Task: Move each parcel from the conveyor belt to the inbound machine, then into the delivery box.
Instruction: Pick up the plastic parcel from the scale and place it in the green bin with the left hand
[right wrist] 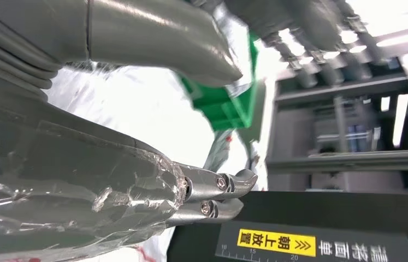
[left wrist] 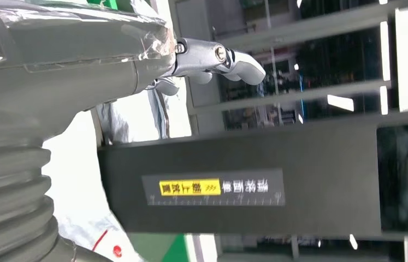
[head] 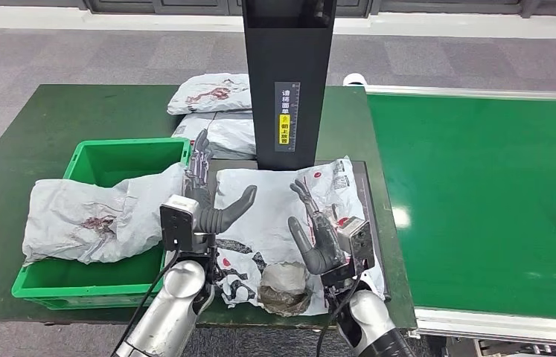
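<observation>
From the head view, the black scanner column stands at 12 o'clock behind a crumpled white parcel with red and black print, lying on the inbound machine's plate. Left hand and right hand hover above it, fingers spread, holding nothing. At 9 o'clock, a green delivery box holds another grey parcel; the conveyor belt lies at 3 o'clock. In the left wrist view, a yellow label marks the column. In the right wrist view, the box's green rim shows beyond the white parcel.

A dark green table stands on grey floor; shelving shows behind, blurred.
</observation>
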### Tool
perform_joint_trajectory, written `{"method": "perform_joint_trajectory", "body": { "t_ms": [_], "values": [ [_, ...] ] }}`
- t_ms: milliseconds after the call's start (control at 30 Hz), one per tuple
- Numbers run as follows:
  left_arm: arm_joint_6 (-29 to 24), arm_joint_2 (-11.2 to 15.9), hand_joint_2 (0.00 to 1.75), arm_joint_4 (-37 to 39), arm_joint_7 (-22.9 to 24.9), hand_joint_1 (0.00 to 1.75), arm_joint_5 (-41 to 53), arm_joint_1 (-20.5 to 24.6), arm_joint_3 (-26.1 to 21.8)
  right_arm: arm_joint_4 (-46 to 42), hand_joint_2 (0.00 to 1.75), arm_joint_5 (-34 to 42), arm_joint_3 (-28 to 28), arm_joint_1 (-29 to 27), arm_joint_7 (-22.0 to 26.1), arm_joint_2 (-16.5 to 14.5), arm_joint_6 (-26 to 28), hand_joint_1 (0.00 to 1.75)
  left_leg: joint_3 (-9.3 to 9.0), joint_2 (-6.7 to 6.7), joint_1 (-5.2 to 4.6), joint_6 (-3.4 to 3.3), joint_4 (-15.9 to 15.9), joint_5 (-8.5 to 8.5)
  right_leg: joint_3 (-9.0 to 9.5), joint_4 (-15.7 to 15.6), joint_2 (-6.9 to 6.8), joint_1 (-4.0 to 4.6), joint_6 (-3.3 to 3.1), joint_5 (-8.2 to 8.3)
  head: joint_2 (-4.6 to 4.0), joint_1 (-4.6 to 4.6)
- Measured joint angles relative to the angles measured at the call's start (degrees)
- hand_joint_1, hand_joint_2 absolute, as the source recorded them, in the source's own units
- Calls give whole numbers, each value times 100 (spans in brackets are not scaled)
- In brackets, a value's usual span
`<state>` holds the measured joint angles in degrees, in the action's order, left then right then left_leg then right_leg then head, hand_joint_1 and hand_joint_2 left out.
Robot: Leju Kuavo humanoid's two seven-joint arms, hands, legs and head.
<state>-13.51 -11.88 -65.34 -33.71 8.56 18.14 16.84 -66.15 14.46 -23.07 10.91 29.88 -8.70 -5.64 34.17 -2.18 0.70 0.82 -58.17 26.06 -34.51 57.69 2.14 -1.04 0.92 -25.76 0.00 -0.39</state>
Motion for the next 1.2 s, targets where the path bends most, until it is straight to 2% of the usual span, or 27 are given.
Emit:
{"method": "perform_joint_trajectory", "body": {
  "t_ms": [200, 267, 333, 400, 467, 533, 600, 667, 700, 767, 800, 833, 900, 967, 1200],
  "values": [
    [146, 52, 175, 228, 306, 0, 906, 18, 345, -112, 0, 696, 320, -46, -77, -2, -404, 0, 0, 1, -2, -1, 0, 1, 0, 0, 0, -1, 0, 0, 0, 0],
    [327, 68, 175, 436, 476, 0, 1433, 74, 530, -81, 0, 1129, 439, -18, -301, -2, -884, 0, 0, 1, -2, -1, 0, 1, -1, 0, 0, -1, 0, 0, 0, 1],
    [593, 72, 175, 814, 834, 0, 2283, 220, 800, -20, 0, 1272, 576, 30, -263, -1, -1326, 0, 0, -2, -3, -1, -1, 0, -1, -1, -1, -2, 0, 0, 0, 0],
    [807, 53, 175, 1427, 1252, 0, 3205, 443, 1178, -18, 87, 852, 761, 64, 83, 1, -1307, 0, -2, -9, -5, -2, -2, -1, 3, -2, -5, -3, 1, 0, 0, 0],
    [884, 9, 175, 2104, 1583, 0, 3834, 606, 1551, -254, 175, 200, 1037, -4, 466, -9, -846, 0, -3, -10, -8, -2, -2, -1, 5, -2, -6, -7, 1, 1, 0, 1],
    [847, -33, 175, 2662, 1863, 0, 4195, 707, 1785, -792, 175, -494, 1374, -200, 746, -50, -91, 0, -2, -8, -10, -2, -2, 0, 2, -2, -4, -9, 2, 1, 0, -1],
    [683, -71, 175, 3060, 2050, 0, 4402, 827, 1886, -1470, 175, -1251, 1683, -454, 864, -132, 938, 0, -2, -15, -10, -3, -2, 2, 4, -2, -7, -9, 1, -2, 0, -1],
    [534, -127, 175, 3322, 2202, 0, 4572, 935, 1914, -2111, 175, -1913, 1943, -687, 832, -239, 1971, 0, -4, -22, -10, -1, -1, 7, 10, -2, -13, -8, 0, -8, 0, 0],
    [543, -157, 175, 3422, 2289, 8, 4655, 983, 1918, -2371, 175, -2109, 2069, -775, 770, -290, 2354, 0, -6, -22, -10, -1, 0, 11, 13, -2, -15, -8, -1, -12, 0, 0],
    [897, -221, 175, 3604, 2451, 93, 4807, 1103, 1924, -2690, 175, -2236, 2300, -880, 614, -361, 2746, 0, -17, -20, -10, -5, 1, 21, 28, -3, -16, -7, 1, -20, 0, -1],
    [1250, -253, 175, 3702, 2512, 136, 4879, 1190, 1928, -2763, 175, -2239, 2396, -908, 570, -391, 2829, 0, -22, -20, -11, -10, 3, 26, 45, -4, -18, -7, 4, -28, 0, 1],
    [1641, -289, 175, 3806, 2537, 171, 4942, 1275, 1931, -2801, 175, -2232, 2471, -924, 570, -422, 2886, 0, -31, -21, -12, -15, 4, 36, 71, -6, -22, -8, 8, -40, 0, 0],
    [2216, -338, 175, 3975, 2476, 175, 5014, 1394, 1936, -2824, 175, -2199, 2546, -943, 680, -480, 3015, 0, -70, -24, -14, -19, 7, 63, 138, -12, -26, -7, 7, -71, 0, 1],
    [2342, -360, 175, 4078, 2321, 175, 5025, 1425, 1936, -2852, 175, -2128, 2562, -989, 827, -507, 3144, 0, -129, -24, -16, -18, 7, 86, 199, -14, -27, -6, 7, -95, 0, 1],
    [1752, -385, 175, 4096, 1715, 175, 4824, 1490, 1916, -3252, 175, -2002, 2567, -1303, 781, -518, 3258, 0, -198, -21, -16, -10, 3, 83, 211, -10, -17, -6, 8, -83, 0, 1]
  ]
}}
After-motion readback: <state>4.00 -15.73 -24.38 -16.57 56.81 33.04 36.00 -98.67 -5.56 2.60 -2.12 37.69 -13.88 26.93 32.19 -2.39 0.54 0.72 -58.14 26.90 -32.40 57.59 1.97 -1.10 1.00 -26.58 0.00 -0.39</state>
